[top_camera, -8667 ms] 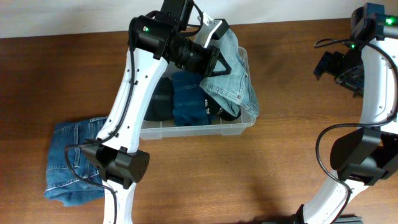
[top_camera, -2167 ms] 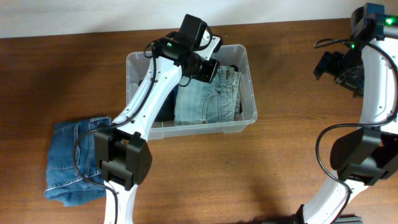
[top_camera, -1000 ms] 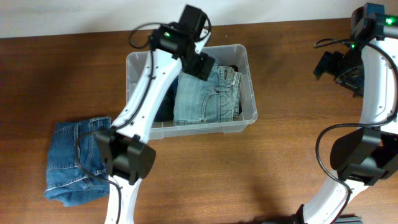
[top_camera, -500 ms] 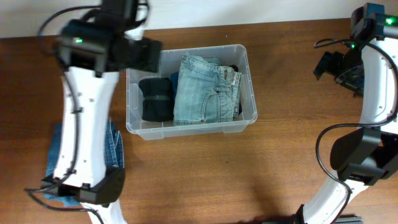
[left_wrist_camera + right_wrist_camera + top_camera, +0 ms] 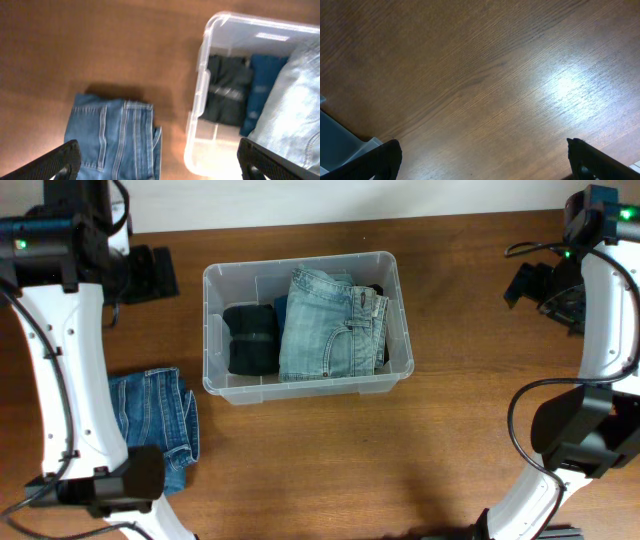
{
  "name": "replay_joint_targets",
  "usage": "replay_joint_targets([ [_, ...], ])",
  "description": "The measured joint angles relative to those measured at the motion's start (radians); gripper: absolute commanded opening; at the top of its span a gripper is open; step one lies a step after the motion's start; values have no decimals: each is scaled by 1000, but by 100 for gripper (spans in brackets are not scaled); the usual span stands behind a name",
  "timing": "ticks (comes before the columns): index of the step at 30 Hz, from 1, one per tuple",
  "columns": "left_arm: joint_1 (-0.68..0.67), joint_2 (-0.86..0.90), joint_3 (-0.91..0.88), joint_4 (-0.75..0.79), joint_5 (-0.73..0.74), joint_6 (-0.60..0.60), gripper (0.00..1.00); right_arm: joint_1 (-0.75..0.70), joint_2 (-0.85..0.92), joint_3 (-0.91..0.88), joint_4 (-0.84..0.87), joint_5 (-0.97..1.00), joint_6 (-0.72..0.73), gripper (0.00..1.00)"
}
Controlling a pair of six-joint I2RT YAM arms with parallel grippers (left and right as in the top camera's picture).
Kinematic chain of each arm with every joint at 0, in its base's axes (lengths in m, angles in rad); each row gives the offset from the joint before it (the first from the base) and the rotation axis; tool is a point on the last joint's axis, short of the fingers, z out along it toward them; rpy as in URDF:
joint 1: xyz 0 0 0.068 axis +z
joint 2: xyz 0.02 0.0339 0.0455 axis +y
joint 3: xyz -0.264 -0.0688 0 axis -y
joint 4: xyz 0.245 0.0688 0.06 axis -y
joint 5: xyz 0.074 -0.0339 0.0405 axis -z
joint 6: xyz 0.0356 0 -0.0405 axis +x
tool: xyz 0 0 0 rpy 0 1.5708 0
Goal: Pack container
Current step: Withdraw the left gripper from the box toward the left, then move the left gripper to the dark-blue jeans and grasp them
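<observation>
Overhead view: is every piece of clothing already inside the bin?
No, a folded pair of blue jeans lies on the table, outside the bin to its left.

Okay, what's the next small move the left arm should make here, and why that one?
Probably lower the left gripper toward the folded blue jeans on the table. Its jaws are open and empty. Those jeans are the only garment seen lying outside the container, and the left wrist view shows them just below, beside the container's wall.
</observation>
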Motion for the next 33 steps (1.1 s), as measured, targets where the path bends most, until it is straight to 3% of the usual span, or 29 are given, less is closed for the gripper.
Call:
replay_joint_targets([
  [9,146,-82,-346,-3,-27,-51,100,0,0,0,0,0,0,98],
  [19,395,-84,-546,109,-6,-156,99,0,0,0,0,0,0,98],
  [33,470,-92,-1004,103,74,-159,100,0,0,0,0,0,0,98],
])
